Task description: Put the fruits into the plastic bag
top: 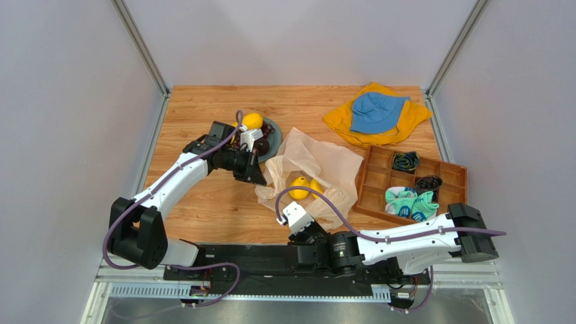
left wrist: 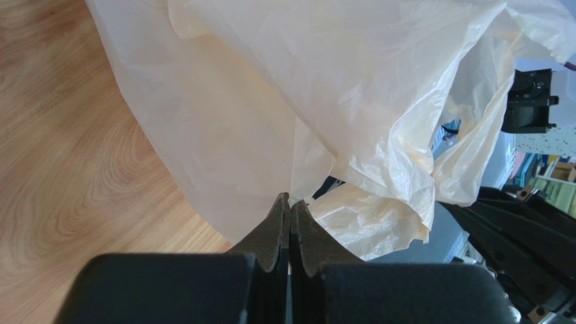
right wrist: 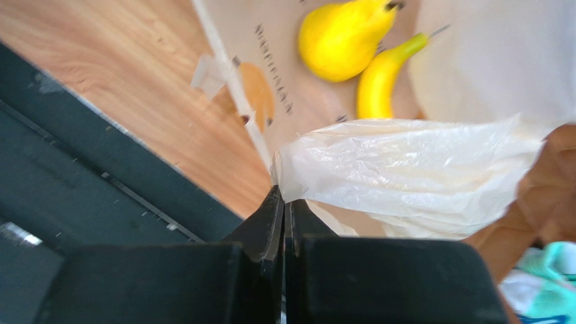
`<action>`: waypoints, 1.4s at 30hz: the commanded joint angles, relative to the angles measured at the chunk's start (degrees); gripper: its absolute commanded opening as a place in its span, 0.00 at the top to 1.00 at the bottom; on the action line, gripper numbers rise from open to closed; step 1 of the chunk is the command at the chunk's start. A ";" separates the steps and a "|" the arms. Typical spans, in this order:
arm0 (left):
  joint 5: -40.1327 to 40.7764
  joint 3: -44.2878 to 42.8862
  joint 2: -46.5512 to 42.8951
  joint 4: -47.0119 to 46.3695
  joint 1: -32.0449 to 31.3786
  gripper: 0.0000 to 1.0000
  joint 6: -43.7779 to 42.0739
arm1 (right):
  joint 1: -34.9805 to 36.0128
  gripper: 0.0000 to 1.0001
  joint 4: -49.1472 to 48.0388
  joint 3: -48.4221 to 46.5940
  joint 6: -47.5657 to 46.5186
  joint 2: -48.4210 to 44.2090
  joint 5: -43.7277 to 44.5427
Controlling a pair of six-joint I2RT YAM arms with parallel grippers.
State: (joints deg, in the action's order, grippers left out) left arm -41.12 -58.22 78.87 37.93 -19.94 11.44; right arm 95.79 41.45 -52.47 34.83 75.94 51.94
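The pale peach plastic bag (top: pixel 318 165) lies crumpled mid-table, its mouth held up. Inside it lie a yellow pear-shaped fruit (right wrist: pixel 341 37) and a banana (right wrist: pixel 382 77), also visible in the top view (top: pixel 301 187). My left gripper (top: pixel 261 179) is shut on the bag's left edge (left wrist: pixel 351 121), fingertips (left wrist: pixel 278 216) pinching the film. My right gripper (top: pixel 282 210) is shut on the bag's near edge (right wrist: pixel 405 169). The grey-blue plate (top: pixel 273 128) behind my left arm holds a round yellow fruit (top: pixel 253 121) and dark fruit (top: pixel 262 145), partly hidden by the arm.
An orange cloth (top: pixel 405 125) with a blue cloth (top: pixel 375 111) on it lies at the back right. A wooden compartment tray (top: pixel 378 196) with cables and a teal cloth stands at the right. The black base rail (top: pixel 236 256) runs along the near edge.
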 commanded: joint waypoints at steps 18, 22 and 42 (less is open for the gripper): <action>1.84 -32.38 11.47 -2.33 -4.93 1.00 10.70 | -44.71 1.00 -25.28 -13.19 -40.28 -24.18 -7.38; 1.49 -35.82 15.25 -3.56 -4.93 1.00 12.28 | -48.58 1.00 -23.17 -11.87 -37.91 -23.21 -9.66; 18.17 -35.13 10.09 -5.68 -4.23 0.24 7.55 | -50.44 1.00 -22.73 -10.64 -35.18 -23.30 -12.04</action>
State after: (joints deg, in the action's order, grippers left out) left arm -30.04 -93.49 97.19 34.00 -24.93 21.50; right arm 45.65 19.68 -62.89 -0.89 53.04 40.36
